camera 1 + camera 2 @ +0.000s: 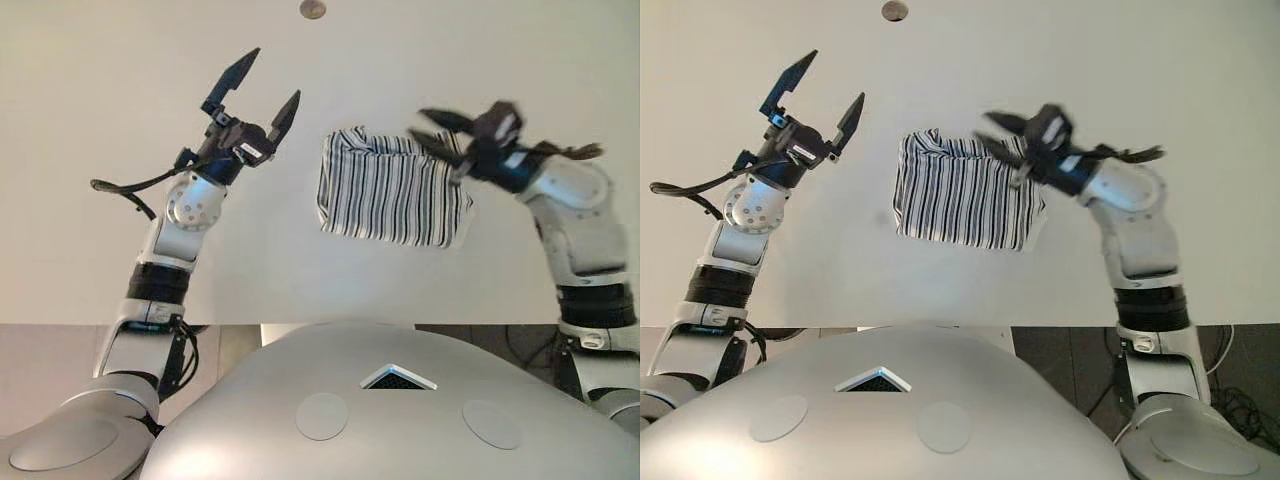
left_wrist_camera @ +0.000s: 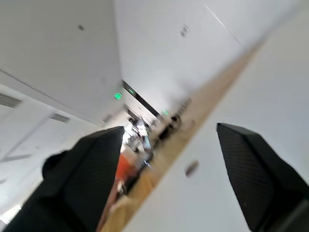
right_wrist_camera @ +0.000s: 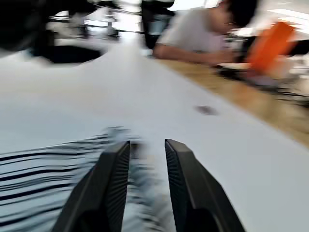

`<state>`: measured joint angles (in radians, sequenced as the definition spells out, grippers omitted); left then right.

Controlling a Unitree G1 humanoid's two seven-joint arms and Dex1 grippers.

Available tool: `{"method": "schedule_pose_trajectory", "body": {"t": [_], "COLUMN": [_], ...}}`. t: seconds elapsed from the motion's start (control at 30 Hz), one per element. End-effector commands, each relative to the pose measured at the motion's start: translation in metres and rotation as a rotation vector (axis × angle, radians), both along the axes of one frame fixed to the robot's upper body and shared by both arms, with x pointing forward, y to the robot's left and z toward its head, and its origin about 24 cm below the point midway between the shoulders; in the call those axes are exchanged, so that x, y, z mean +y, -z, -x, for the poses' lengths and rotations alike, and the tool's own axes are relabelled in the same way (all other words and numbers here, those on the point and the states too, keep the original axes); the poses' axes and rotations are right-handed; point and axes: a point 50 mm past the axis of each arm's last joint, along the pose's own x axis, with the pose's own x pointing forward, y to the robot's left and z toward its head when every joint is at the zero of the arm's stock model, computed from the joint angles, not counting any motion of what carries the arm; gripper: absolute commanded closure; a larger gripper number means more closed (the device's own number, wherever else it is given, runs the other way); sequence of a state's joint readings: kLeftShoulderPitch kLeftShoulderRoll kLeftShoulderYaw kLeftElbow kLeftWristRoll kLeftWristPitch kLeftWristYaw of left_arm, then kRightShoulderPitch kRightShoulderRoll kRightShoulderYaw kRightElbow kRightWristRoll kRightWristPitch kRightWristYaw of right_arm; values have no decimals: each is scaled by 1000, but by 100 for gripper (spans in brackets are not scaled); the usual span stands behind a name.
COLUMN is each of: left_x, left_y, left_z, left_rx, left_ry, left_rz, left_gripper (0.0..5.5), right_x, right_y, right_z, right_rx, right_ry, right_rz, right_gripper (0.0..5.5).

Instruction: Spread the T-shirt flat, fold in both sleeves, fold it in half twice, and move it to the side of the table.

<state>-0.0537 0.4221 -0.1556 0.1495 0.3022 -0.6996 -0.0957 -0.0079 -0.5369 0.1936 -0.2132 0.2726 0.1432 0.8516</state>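
The fingers (image 2: pixel 91 179) of the left gripper (image 1: pixel 276 72) are splayed wide with nothing between them. Those of the right gripper (image 1: pixel 424 124) are drawn narrow, with a slim gap showing between them. Blur hides whether any cloth is caught there.

The T-shirt (image 1: pixel 390 190), striped black and white, lies on the white table (image 1: pixel 120 260) folded into a compact, roughly rectangular packet. Its far edge is slightly humped, and a paler layer peeks out at its near right corner. The right gripper is over the T-shirt's far right corner, tips pointing across the cloth toward its left side. The left gripper is off the T-shirt's left side, apart from it, tips pointing away from the robot.

The tabletop is plain, matte and pale. Beyond the T-shirt and a little to its left, a small round grey disc (image 1: pixel 312 9) is set into the top. On the T-shirt's near side the top ends in a straight front edge, and below it to the right is dark floor with loose cables (image 1: pixel 1238 400).

Past the T-shirt's far side, in the right wrist view, the white top gives way to a wood-coloured surface (image 3: pixel 270 113), with a blurred orange object (image 3: pixel 273 43) farther back. The left wrist view takes in a white ceiling (image 2: pixel 58 48) and a small green lit sign (image 2: pixel 118 96) deep in a long room.
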Motion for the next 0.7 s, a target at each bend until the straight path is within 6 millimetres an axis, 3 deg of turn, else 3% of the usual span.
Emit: {"method": "schedule_pose_trajectory", "body": {"t": [0.03,0.23,0.33,0.4,0.53,0.63,0.7], "left_x": [-2,-9,-9,-9,-8,-10,-12], "left_y": [-11,-11,-13,-13,-12,-10,-9], "left_z": [8,14,17,19,22,22,22], "left_rx": [-64,-68,-71,-70,-64,-58,-55], "left_ry": [11,42,44,38,18,11,10], "left_rz": [66,54,48,40,37,33,31], "left_gripper": [198,198,198,198,198,198,198], "right_x": [12,-32,-45,-60,-121,-170,-185], "right_y": [19,70,81,82,71,59,56], "right_z": [1,-44,-56,-66,-84,-80,-76], "right_rx": [115,242,273,318,383,369,360], "right_ry": [-167,91,172,289,760,1118,1251], "right_rz": [32,217,307,307,210,136,98], "right_gripper": [415,415,415,415,415,415,415]}}
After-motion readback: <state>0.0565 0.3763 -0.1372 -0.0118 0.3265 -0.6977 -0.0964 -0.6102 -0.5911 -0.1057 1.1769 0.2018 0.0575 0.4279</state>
